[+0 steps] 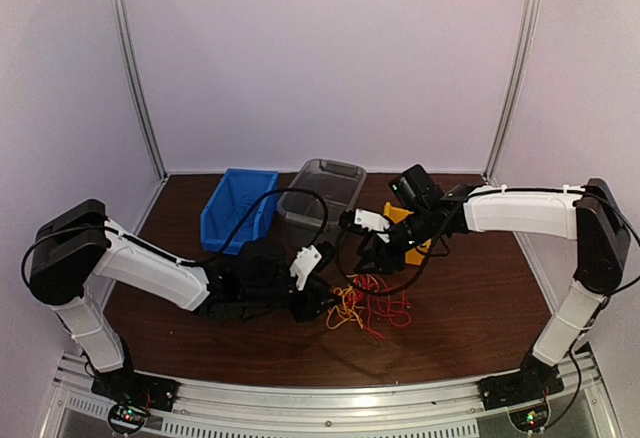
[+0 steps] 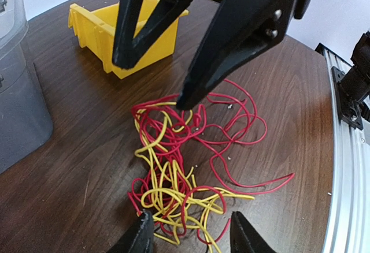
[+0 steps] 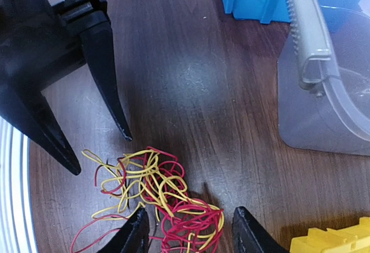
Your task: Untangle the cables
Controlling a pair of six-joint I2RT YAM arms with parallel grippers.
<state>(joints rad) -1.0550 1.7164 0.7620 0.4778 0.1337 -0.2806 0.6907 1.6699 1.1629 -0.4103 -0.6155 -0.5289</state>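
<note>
Red and yellow cables (image 2: 167, 155) lie in a loose tangle on the brown table (image 2: 69, 166), on the near side of the yellow bin (image 2: 110, 39). The left gripper (image 3: 99, 152) and right gripper (image 2: 153, 82) flank the tangle, both with jaws spread, apparently holding no strand.

Red and yellow cables (image 2: 167, 192); one tangled heap

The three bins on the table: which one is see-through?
The grey bin, standing between the blue bin and the yellow bin; those two are opaque, coloured plastic.
</note>
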